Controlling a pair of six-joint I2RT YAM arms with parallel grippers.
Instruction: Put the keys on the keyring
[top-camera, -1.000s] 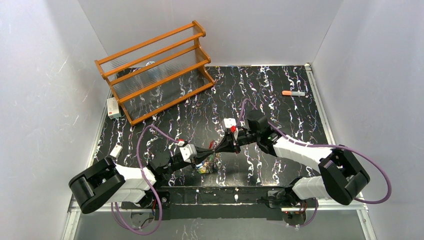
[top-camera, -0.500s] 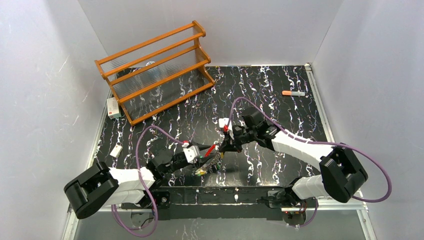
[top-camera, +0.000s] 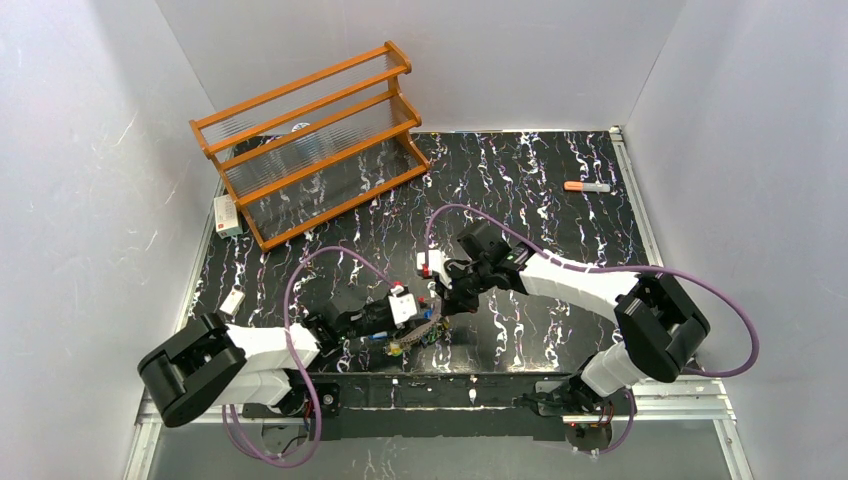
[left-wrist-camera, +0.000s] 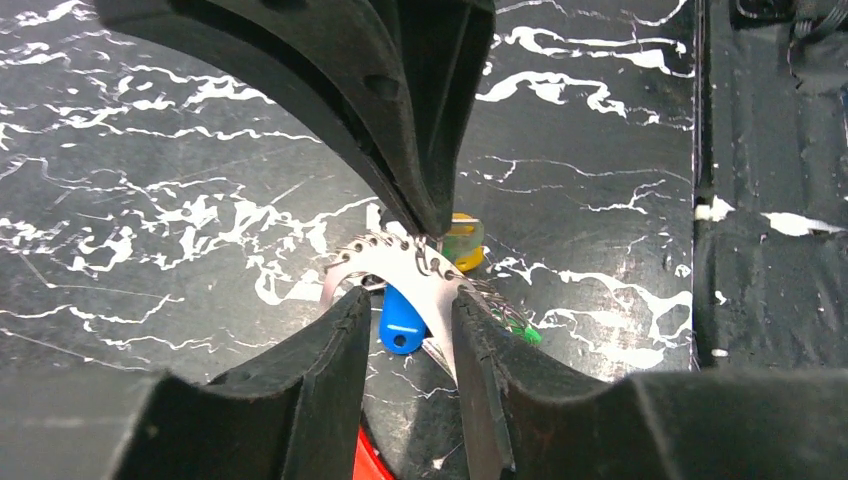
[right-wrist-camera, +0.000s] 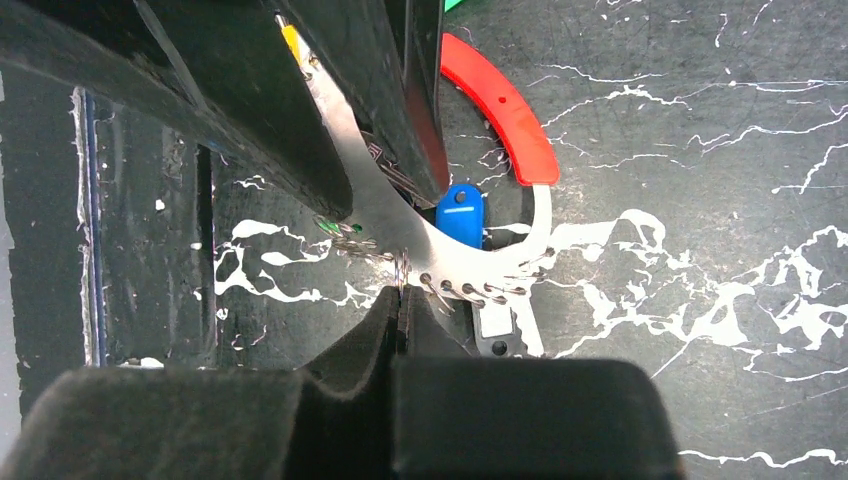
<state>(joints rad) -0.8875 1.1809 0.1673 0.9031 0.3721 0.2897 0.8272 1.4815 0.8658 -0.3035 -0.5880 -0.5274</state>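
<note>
The keyring (left-wrist-camera: 395, 262) is a silver band with a row of holes and a red arc (right-wrist-camera: 500, 105); in the top view it lies low over the table (top-camera: 416, 336). A blue key tag (left-wrist-camera: 403, 318), a yellow one (left-wrist-camera: 466, 242), a green one (left-wrist-camera: 522, 330) and a white one (right-wrist-camera: 496, 322) hang at it. My left gripper (left-wrist-camera: 405, 325) is closing on the band, which runs between its fingers (right-wrist-camera: 395, 110). My right gripper (right-wrist-camera: 401, 292) is shut on a thin wire loop (right-wrist-camera: 400, 268) at the band's holed edge. In the top view the left gripper (top-camera: 424, 318) and the right gripper (top-camera: 443, 303) meet tip to tip.
A wooden rack (top-camera: 310, 140) stands at the back left. An orange-capped marker (top-camera: 587, 186) lies at the back right. A white box (top-camera: 228, 215) and a small white item (top-camera: 232, 301) lie by the left edge. The table's front rail (left-wrist-camera: 760, 250) runs close by the keyring.
Both grippers have moved down with the keyring, which now sits low at the table. The right arm has swung further left; the red arc no longer stands up.
</note>
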